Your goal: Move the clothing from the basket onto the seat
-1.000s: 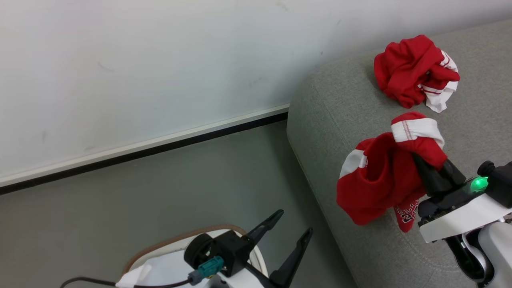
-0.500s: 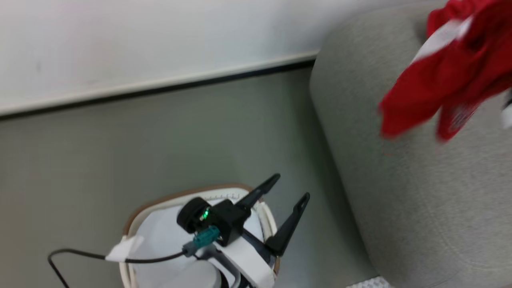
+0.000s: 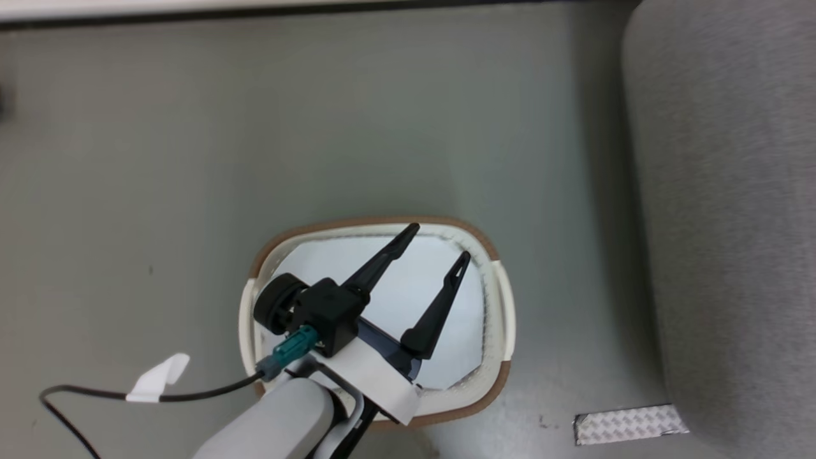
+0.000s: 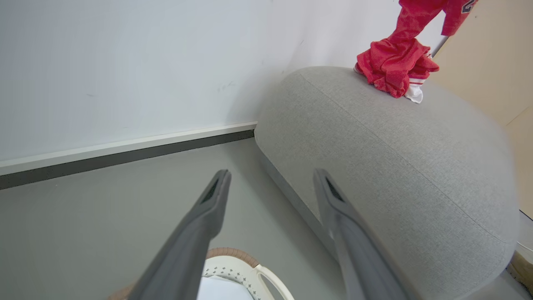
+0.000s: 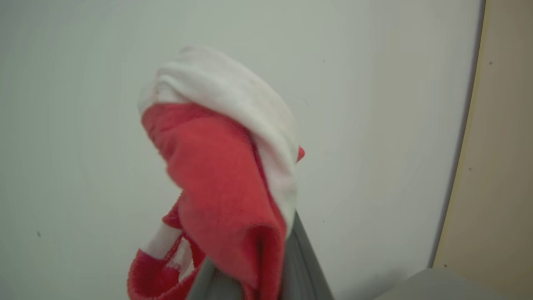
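Observation:
My left gripper (image 3: 440, 241) hangs open and empty over the cream basket (image 3: 503, 299), whose bottom holds a flat white sheet (image 3: 389, 268). In the left wrist view the open left gripper (image 4: 271, 173) points past the basket rim (image 4: 250, 271) toward the grey seat (image 4: 374, 146). One piece of red clothing (image 4: 393, 71) lies crumpled on the seat's far end, and a second red piece (image 4: 416, 16) hangs just above it. In the right wrist view my right gripper (image 5: 270, 254) is shut on red-and-white clothing (image 5: 225, 183), which drapes over its fingers in front of a pale wall.
The seat (image 3: 733, 191) runs down the right side of the head view, with grey floor between it and the basket. A strip of metallic tape (image 3: 628, 424) lies on the floor by the seat's base. A black cable (image 3: 191, 392) trails from my left wrist.
The head camera has swung down and left, from the seat and held clothing to the basket. My left gripper stays open over the basket. The right gripper stays shut.

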Tool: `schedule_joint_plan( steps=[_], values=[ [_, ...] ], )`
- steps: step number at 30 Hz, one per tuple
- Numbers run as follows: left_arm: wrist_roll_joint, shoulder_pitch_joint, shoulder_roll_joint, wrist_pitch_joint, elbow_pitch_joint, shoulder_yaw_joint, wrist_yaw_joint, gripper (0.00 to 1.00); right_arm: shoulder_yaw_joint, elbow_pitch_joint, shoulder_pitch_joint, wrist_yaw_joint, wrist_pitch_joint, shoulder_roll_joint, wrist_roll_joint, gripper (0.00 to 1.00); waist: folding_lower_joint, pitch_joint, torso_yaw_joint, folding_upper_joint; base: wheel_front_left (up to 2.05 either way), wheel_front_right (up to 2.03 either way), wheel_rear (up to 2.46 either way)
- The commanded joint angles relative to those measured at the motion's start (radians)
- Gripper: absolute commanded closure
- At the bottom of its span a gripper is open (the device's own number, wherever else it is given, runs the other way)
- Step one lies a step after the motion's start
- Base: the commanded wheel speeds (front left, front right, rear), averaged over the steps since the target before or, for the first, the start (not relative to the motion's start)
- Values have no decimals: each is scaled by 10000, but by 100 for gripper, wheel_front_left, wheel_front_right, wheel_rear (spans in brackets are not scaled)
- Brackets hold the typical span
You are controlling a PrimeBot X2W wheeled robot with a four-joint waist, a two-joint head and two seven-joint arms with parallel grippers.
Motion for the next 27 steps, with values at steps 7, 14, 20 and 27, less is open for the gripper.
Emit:
schedule_joint_plan(
  steps=[7,14,20,27],
  values=[
    [124,203,401,-3,-241,147,313,0,-2633,2120,637,-23,-331,-88,-1716,100,-2,1505,788,0,0,0,0],
    [143,474,690,104,-427,176,572,0,-4695,3445,1347,-23,-1079,632,-3039,100,-2,1685,779,0,0,0,0],
    [3,688,870,103,-542,325,754,0,-5626,4082,1572,-23,-1517,1174,-4105,0,-2,1239,647,0,0,0,0],
    [-295,920,831,-77,-441,535,810,0,-4840,4493,2093,-23,-1989,1712,-4603,0,-2,261,313,0,0,0,0]
  ],
)
